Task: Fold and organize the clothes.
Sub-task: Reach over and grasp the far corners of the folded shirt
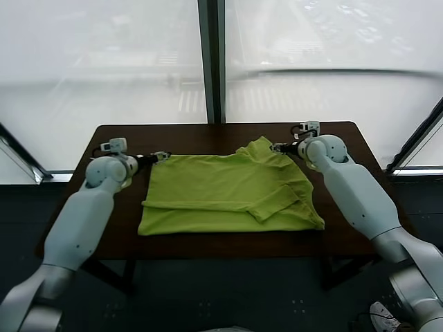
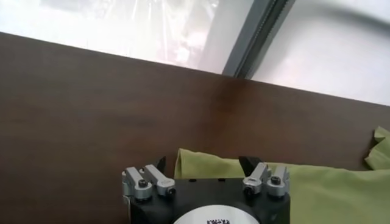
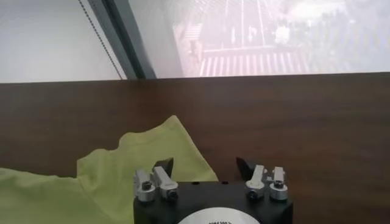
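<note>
Left gripper (image 1: 162, 156) sitting at the shirt's (image 1: 228, 194) far left corner, jaws spread, cloth edge lying between the tips but not pinched; nothing grasped. Right gripper (image 1: 278, 147) sitting at the shirt's far right corner by the raised sleeve, jaws apart too, though whether they are closing on cloth cannot be told. Shirt is lying in the middle of the table (image 1: 111, 235), partly folded: near-side layers doubled over, one sleeve turned inward on top. Both grippers working the far edge together, likely so the two corners can be taken at once and the cloth carried evenly toward the near side; judging by this, a fold is being started rather than finished. Head view is giving the whole layout, both arms reaching out along the shirt's sides, and the fold lines. Left wrist view is showing the shirt edge (image 2: 268, 176) just under the tips, bare table beyond. Right wrist view is showing the rumpled corner (image 3: 152, 152) rising beside one tip, the other tip over bare wood.
</note>
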